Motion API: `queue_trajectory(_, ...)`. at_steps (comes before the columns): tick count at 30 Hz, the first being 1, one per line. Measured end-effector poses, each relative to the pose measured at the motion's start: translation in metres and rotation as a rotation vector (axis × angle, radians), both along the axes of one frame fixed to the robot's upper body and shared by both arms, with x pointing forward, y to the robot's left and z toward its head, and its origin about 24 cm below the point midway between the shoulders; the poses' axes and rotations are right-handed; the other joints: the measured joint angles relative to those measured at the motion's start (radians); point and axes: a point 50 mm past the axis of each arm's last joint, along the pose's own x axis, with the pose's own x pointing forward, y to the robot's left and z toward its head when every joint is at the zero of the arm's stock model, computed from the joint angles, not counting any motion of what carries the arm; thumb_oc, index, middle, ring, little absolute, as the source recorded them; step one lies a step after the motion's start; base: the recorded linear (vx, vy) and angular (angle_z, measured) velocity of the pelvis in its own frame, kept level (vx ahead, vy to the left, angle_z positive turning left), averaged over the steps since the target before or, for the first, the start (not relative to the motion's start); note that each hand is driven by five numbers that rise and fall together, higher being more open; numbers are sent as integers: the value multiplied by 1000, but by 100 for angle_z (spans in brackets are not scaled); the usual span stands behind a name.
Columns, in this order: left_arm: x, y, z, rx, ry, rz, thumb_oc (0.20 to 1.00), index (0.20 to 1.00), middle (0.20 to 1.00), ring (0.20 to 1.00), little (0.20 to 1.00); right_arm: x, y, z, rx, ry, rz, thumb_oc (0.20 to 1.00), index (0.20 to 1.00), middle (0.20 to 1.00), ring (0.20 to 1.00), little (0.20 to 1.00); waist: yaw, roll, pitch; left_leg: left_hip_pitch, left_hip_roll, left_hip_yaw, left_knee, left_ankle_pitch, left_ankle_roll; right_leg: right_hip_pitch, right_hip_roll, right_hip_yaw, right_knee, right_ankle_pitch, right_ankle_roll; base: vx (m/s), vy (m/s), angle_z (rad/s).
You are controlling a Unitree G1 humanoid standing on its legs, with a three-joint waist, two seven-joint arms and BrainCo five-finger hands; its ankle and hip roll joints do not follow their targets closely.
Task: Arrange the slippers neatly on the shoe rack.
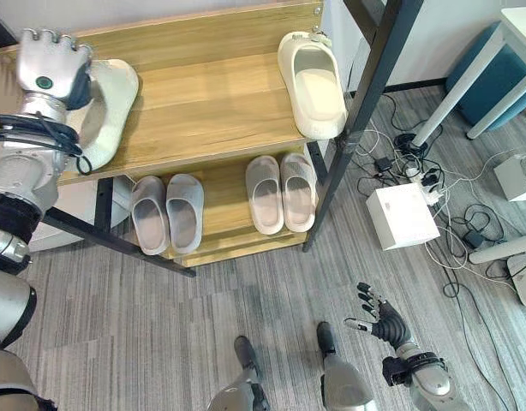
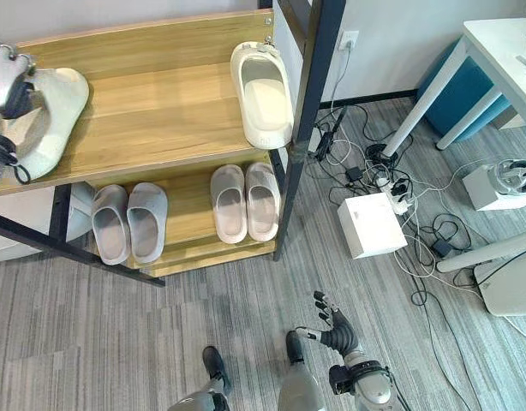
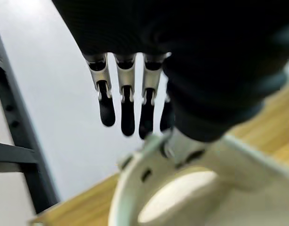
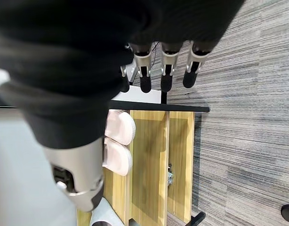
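The wooden shoe rack [image 1: 203, 111] has at least three shelves. One cream slipper [image 1: 313, 81] lies at the right end of the top shelf, its heel toward me. Its mate [image 1: 109, 107] lies tilted at the left end of that shelf. My left hand [image 1: 53, 62] is over this slipper's far end; in the left wrist view its fingers [image 3: 127, 110] hang straight above the slipper [image 3: 182, 197] and the thumb rests against it. On the next shelf down stand a grey pair [image 1: 166, 212] and a beige pair [image 1: 282, 193]. My right hand [image 1: 383, 321] hangs low over the floor, fingers spread.
A black slanted rack post [image 1: 366, 94] runs down the rack's right side. To its right, on the grey floor, are a white box [image 1: 402, 216], a tangle of cables with a power strip [image 1: 421, 175], white table legs [image 1: 469, 86] and a blue seat [image 1: 503, 73].
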Motion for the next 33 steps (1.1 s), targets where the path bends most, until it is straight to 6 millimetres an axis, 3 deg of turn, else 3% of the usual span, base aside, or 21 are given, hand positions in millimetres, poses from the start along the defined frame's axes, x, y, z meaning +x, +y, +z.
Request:
queue_trajectory(4,3,-5,-2,-12,3,-19,200,200,200,200,200,-1,0,0,2,2,-3,1000,1000,1000,1000,1000,-3,0,-10,0,1,1,0,0,0,0,0,1,0,1,0,0,0,0)
queue_trajectory(9,12,-26,-13,-41,26,-90,200,200,200,200,200,-2,0,-3,2,13,-13,1000,1000,1000,1000,1000,-5,0,-20,7,1,3,0,3,2,5,1,3,0,3,0,-14,-27,-1)
queue_trajectory(10,15,-37,-15,-48,30,-125,200,200,200,200,200,-4,0,-6,0,24,-17,1000,1000,1000,1000,1000,-2,1,-22,7,1,1,0,5,3,7,1,1,0,3,0,-23,-81,11)
queue_trajectory(11,15,-61,-13,-37,16,-227,200,200,200,200,200,-5,0,-9,3,41,-25,1000,1000,1000,1000,1000,1,1,-22,9,1,-4,0,8,5,13,0,-6,0,3,1,-16,-76,11)
queue_trajectory(12,15,-69,-13,-32,13,-263,200,200,200,200,200,-5,1,-9,6,40,-24,1000,1000,1000,1000,1000,0,1,-22,13,1,-4,0,8,5,17,-1,-6,0,3,1,-6,-78,7)
queue_trajectory(18,21,-89,-25,-16,43,-310,200,200,200,200,200,-6,1,-10,10,42,-30,1000,1000,1000,1000,1000,-25,25,-38,40,1,1,0,7,4,32,-1,0,-1,4,1,9,-41,-4)
queue_trajectory(25,29,-84,-41,-24,100,-263,200,200,200,200,200,-13,-8,-12,-6,58,-84,1000,1000,1000,1000,1000,-52,73,-69,42,1,21,-1,5,2,22,0,22,-3,5,0,13,-22,-9)
queue_trajectory(33,35,-70,-55,-45,148,-175,200,200,200,200,200,-22,-14,-16,-24,84,-113,1000,1000,1000,1000,1000,-78,79,-72,39,4,48,-6,1,-3,1,2,51,-4,13,0,14,-15,-11)
